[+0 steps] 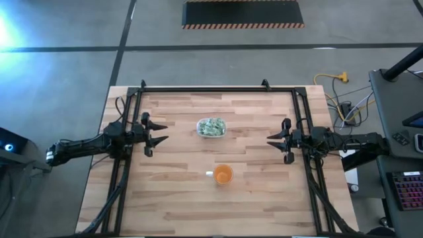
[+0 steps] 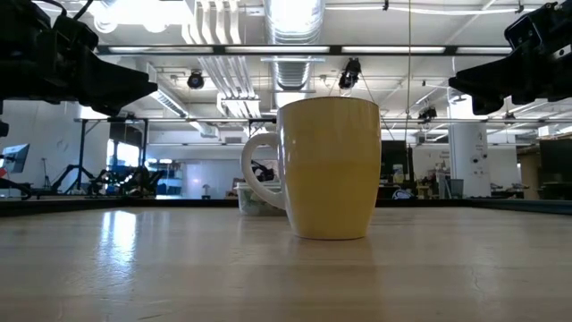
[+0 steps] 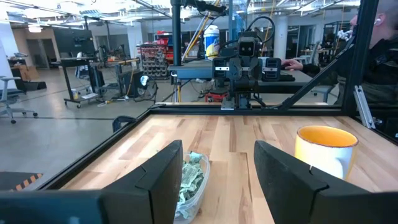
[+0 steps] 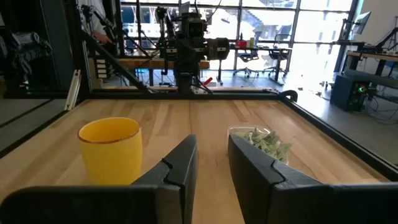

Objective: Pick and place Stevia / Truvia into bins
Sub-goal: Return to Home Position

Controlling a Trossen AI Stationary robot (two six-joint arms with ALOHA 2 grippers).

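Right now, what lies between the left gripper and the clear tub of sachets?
Nothing: in the high view only bare wooden tabletop separates the left gripper from the clear tub; the orange cup stands off that line.

Both arms are matt black all over. The left arm [image 1: 86, 147] is a chain of slim, boxy links that thickens into a chunkier block just behind its fingers [image 3: 158, 180]. These are broad, flat-faced wedges with bevelled edges. The right arm [image 1: 344, 142] is built the same, its fingers [image 4: 255, 168] equally dark and wedge-shaped. Behind them sits a small boxy module [image 3: 247, 46], with black cable [image 3: 264, 22] arching over it.
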